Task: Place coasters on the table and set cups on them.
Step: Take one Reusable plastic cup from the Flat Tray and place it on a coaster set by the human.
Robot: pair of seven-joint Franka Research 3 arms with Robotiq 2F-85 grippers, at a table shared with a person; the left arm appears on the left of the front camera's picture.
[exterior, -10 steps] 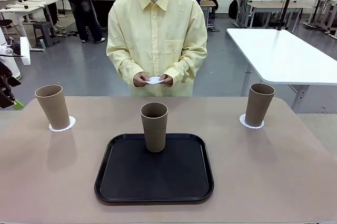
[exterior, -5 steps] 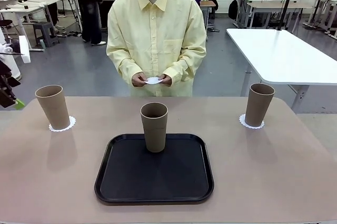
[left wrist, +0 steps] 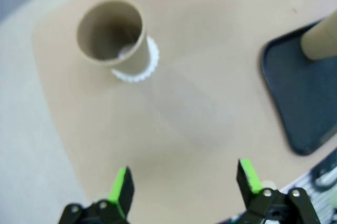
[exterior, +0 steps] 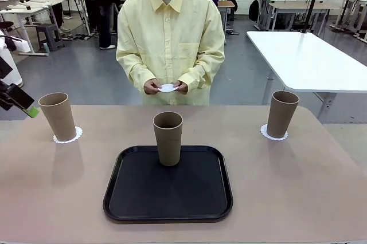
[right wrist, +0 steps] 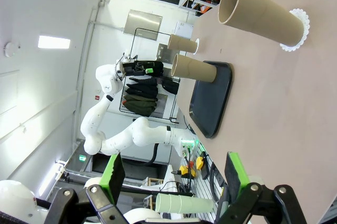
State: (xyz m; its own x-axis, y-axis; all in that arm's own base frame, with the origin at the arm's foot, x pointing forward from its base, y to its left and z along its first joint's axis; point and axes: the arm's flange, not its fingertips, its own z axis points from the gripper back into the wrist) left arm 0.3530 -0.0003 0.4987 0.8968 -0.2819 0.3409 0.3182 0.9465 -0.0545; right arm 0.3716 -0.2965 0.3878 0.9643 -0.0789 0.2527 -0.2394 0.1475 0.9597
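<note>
Done: left cup [exterior: 57,115] and right cup [exterior: 282,112] standing on coasters [exterior: 75,134] on the table [exterior: 287,192]. Left to do: third cup [exterior: 168,138] on the black tray [exterior: 168,209], last coaster [exterior: 168,87] with the person [exterior: 170,38]. Wide open and empty: left hand [left wrist: 184,171], right hand [right wrist: 174,158].

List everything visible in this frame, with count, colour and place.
table: 1, beige, foreground.
white table: 1, white, far right.
tray: 1, black, table centre.
cups: 3, grey-brown; one left, one right, one on the tray's far part.
coasters: 3, white; one under each outer cup, one held beyond the table.
person: 1, yellow shirt, far side.
hands: 2, holding the third coaster.
left gripper: black, green pads, open, above the table's left part.
right gripper: same colours, open, empty.
</note>
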